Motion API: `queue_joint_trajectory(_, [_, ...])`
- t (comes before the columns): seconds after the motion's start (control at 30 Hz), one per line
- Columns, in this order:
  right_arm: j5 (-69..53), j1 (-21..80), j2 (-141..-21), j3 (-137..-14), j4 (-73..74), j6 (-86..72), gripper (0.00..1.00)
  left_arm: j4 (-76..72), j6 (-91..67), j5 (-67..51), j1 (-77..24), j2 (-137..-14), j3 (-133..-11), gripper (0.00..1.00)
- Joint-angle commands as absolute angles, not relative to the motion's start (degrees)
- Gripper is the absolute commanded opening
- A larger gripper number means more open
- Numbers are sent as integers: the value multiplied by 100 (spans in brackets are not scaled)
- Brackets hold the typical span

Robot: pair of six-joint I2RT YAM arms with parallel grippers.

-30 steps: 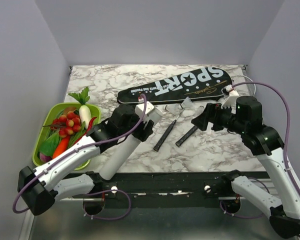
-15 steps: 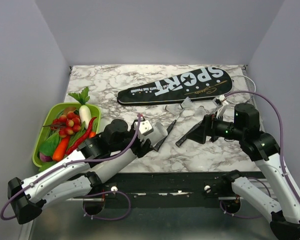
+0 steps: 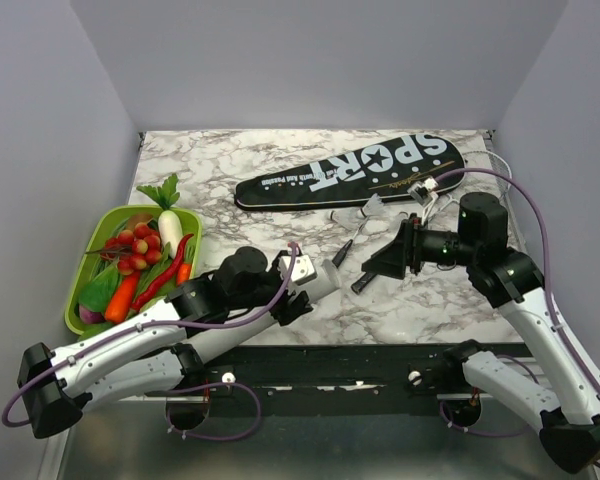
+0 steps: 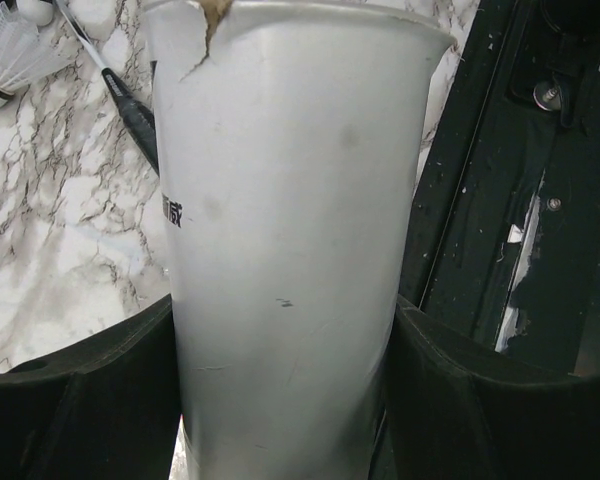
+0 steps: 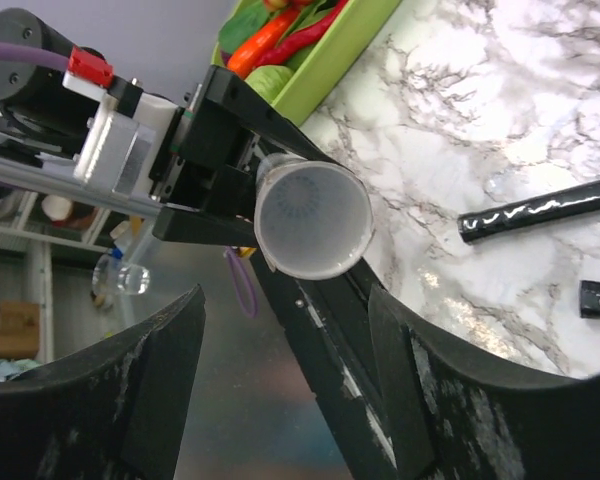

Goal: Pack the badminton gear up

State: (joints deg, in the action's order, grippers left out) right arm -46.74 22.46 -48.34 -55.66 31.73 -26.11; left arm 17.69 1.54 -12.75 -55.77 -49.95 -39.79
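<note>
My left gripper (image 4: 285,390) is shut on a white plastic tube (image 4: 290,200), which fills the left wrist view. From above, the tube (image 3: 325,280) points right, near the table's front edge. My right gripper (image 3: 385,262) stands open, facing the tube's open mouth (image 5: 313,220), with nothing between its fingers (image 5: 450,400). Two black racket handles (image 3: 344,250) (image 3: 361,284) lie on the marble between the grippers; the right arm hides the racket frames. The black bag lettered "SPORT" (image 3: 350,172) lies at the back. A white shuttlecock (image 3: 373,208) rests in front of the bag.
A green tray (image 3: 79,289) of toy vegetables stands at the left edge of the table. The black rail with the arm bases (image 3: 360,365) runs along the near edge. Grey walls close in the table on three sides.
The left arm has moved toward the table's front edge with the tube. The right gripper has moved left and down toward the tube's mouth, and its jaws have narrowed somewhat.
</note>
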Motion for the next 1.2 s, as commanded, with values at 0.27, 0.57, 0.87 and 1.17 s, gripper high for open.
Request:
queue_joint_trajectory(0.27, [-5124, 2742, -5185, -5432, 2172, -3093, 64, 1406, 18, -1652, -5704, -4632, -3656, 0])
queue_joint_trajectory(0.57, [-4922, 3322, -5546, -5370, 1899, -3190, 53, 1336, 18, -1767, -5713, -4491, -3621, 0])
queue_joint_trajectory(0.87, [-4729, 3709, -5827, -5388, 1793, -3226, 41, 1327, 18, -1784, -5722, -4439, -3621, 0])
queue_joint_trajectory(1.17, [-4588, 4052, -5994, -5414, 1679, -3296, 35, 1327, 18, -1705, -5722, -4377, -3612, 0])
